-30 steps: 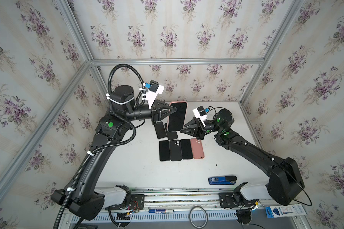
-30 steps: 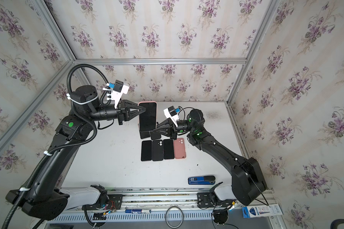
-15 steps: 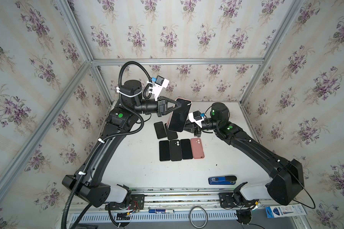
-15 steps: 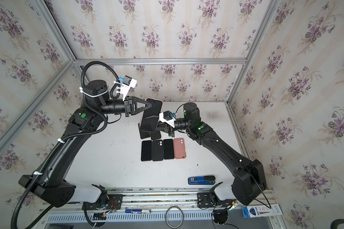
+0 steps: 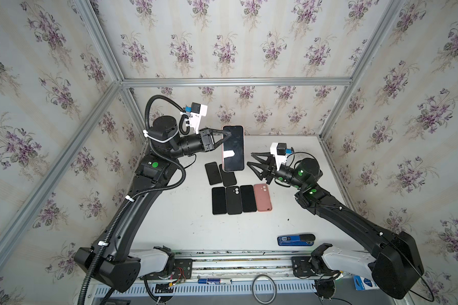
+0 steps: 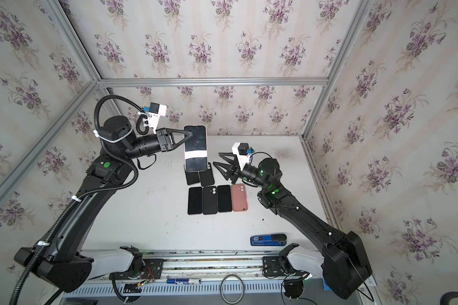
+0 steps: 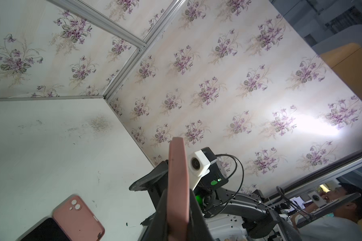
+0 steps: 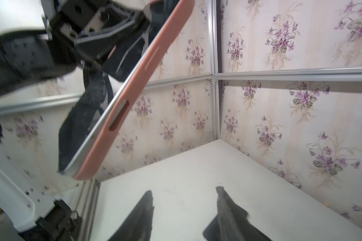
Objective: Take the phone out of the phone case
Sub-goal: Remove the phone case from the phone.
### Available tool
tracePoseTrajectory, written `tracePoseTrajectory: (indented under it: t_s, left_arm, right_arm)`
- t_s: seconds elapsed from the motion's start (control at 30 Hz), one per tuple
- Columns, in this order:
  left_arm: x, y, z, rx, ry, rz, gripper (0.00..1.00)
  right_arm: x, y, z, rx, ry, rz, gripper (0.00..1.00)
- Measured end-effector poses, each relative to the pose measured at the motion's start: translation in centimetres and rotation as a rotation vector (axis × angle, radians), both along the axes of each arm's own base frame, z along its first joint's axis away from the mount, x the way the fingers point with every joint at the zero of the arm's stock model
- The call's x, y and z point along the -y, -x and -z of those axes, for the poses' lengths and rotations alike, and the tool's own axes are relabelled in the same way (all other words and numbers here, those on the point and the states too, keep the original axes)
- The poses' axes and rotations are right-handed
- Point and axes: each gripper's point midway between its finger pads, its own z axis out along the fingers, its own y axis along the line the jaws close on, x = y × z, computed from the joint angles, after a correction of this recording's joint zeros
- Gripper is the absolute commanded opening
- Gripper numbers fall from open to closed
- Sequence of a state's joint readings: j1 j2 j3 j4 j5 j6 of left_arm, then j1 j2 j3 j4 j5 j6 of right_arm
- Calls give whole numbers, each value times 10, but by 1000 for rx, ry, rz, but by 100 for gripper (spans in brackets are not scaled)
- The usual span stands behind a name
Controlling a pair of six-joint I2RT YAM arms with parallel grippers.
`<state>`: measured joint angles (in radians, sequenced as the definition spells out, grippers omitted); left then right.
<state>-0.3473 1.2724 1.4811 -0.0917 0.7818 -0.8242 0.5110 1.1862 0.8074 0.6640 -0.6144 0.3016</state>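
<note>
Left claw (image 5: 228, 134): narrow, pinching the front and back faces of the phone (image 5: 233, 158) near its upper left corner. It carries the phone alone.
Phone position: in the air, clear of the counter (image 5: 183, 229) and above the back row of slabs. It is upright with the screen toward the top cameras. Half a second ago it leaned toward the right arm.
Phone case (image 7: 177, 179): pink, still on the phone. The right wrist view shows a silver edge running beside the pink. Whether the lower corner has lifted out cannot be told.
Right claw (image 5: 250, 159): jaws apart and empty, just beside the phone's right edge, not touching. Half a second ago it was up against the phone's lower part; a second ago it was narrow and in the air at the phone's lower right corner.
Meaning for task: this looks like a let-go and back-off after one attempt on the case. Extraction is not done, and a fresh bite at the case rim looks due.
Count, held: one cased phone.
Count, back row (image 5: 213, 173): two dark slabs, one partly hidden behind the held phone.
Count, front row: four, namely a dark slab (image 5: 218, 200), a dark back with lens holes (image 5: 233, 199), a second dark slab (image 5: 248, 198) and a spare pink case (image 5: 262, 198).
Count, other: one blue tool (image 5: 296, 239) near the front edge.
</note>
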Motion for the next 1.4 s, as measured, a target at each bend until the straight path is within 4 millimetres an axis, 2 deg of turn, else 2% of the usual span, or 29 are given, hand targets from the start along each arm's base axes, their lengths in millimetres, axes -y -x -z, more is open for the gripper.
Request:
tracePoseTrajectory:
  t_s: [0.17, 0.3, 0.43, 0.5, 0.8, 1.4]
  left_arm:
    - [-6, -8, 1, -42, 104, -51, 0]
    - [-7, -10, 9, -109, 157, -54, 0]
    - [-13, -4, -8, -53, 205, -66, 0]
    - [-15, -6, -9, -48, 212, -84, 0]
    - [-21, -13, -7, -55, 219, -119, 0]
    - [-21, -9, -4, -42, 225, -110, 0]
  right_arm:
    - [-15, 13, -18, -169, -195, -149, 49]
    - [-33, 29, -14, -256, -240, -243, 50]
    - [-42, 48, -20, -243, -253, -327, 49]
    - [-41, 53, -23, -232, -269, -345, 49]
    - [-41, 61, -20, -234, -285, -375, 54]
    - [-48, 51, -24, -244, -303, -373, 52]
